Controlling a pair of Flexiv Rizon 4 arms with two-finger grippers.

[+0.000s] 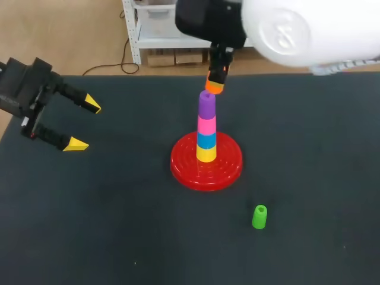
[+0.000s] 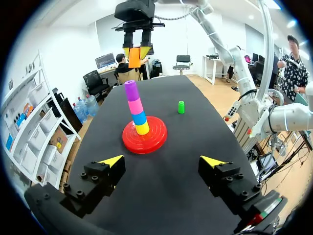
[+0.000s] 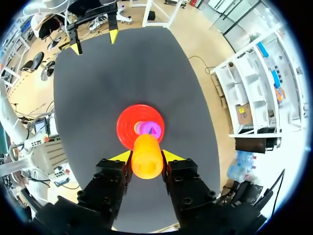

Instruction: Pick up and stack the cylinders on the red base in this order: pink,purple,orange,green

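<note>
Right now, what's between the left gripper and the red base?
Nothing. Only bare table lies between the left gripper and the base, as the left wrist view shows.

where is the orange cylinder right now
In the head view the orange cylinder is gripped in the right claw, above the purple cylinder that tops the stack on the red base.
</note>
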